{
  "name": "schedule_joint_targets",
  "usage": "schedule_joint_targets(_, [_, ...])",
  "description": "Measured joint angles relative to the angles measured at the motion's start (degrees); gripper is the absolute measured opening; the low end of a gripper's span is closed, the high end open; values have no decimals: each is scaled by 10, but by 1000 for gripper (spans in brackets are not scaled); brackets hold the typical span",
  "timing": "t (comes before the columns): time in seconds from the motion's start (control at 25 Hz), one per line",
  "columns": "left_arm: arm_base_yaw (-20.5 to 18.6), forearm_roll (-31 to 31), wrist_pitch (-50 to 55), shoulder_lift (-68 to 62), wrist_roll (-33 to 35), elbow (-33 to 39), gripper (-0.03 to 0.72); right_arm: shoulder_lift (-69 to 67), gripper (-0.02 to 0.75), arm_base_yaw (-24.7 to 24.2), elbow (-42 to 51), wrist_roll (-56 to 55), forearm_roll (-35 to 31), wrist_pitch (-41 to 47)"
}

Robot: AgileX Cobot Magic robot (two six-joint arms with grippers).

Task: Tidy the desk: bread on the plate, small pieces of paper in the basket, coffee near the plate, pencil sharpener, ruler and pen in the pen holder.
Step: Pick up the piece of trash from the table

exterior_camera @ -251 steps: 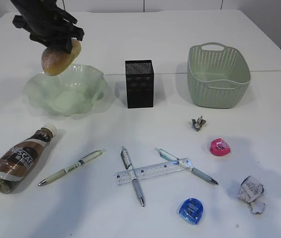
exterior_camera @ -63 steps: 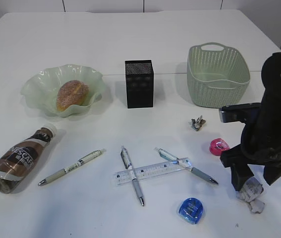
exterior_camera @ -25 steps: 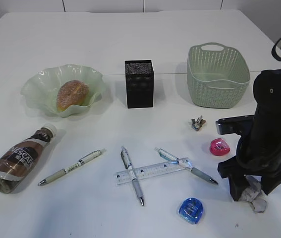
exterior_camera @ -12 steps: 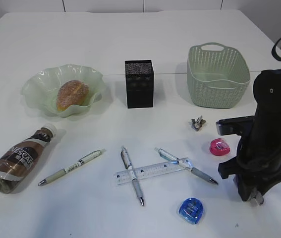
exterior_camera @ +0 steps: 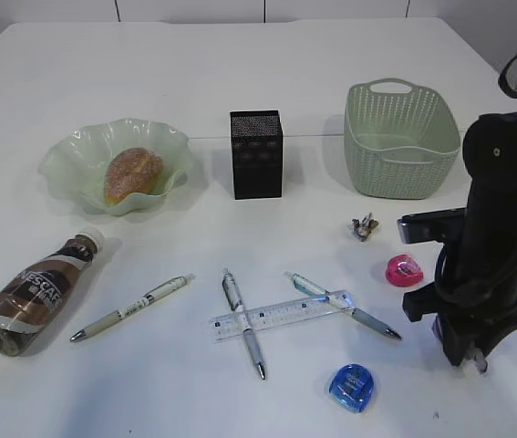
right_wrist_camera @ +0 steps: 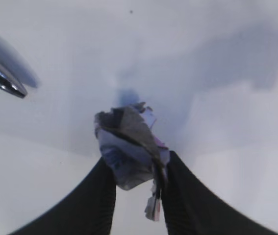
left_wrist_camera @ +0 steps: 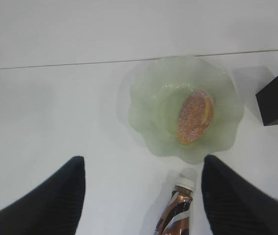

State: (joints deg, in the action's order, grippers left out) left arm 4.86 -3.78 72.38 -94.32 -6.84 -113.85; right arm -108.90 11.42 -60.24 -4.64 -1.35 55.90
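Right end effector [right_wrist_camera: 134,181] is pinched on the bigger paper wad [right_wrist_camera: 129,152], a crumpled white-grey lump with print, pressed between both fingers just off the white surface [exterior_camera: 258,64] near its front right edge. Left end effector [left_wrist_camera: 141,196] hangs wide apart with nothing in it, above the plate and bottle.

The plate [exterior_camera: 71,155] is a translucent pale green dish with a ruffled rim, and the sugar-dusted bun [exterior_camera: 133,173] sits inside it. The black mesh holder [exterior_camera: 256,153] stands square and upright in the middle; can't see inside. The basket [exterior_camera: 402,137] has woven-look perforated sides and looks empty from here.

The tiny grey wad [exterior_camera: 364,226] lies in front of the basket. The glossy brown coffee [exterior_camera: 35,294] is lying on its side, front left. The clear ruler [exterior_camera: 281,315] lies crossed with two pens [exterior_camera: 244,321], with a third pen [exterior_camera: 130,308] to the left. Pink sharpener [exterior_camera: 404,270] and blue sharpener [exterior_camera: 351,387] sit near the right arm. Plenty of bare room at the back.
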Motion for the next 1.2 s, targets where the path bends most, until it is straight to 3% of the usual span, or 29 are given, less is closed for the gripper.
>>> schedule_joint_targets(0.44, [0,0,0,0,0,0,517,0,255,0,-73,0,-8,79])
schedule_joint_targets(0.64, [0,0,0,0,0,0,510,0,254,0,-154,0,-18,122])
schedule_joint_targets(1.2, [0,0,0,0,0,0,509,-1,254,0,-355,-11,5,133])
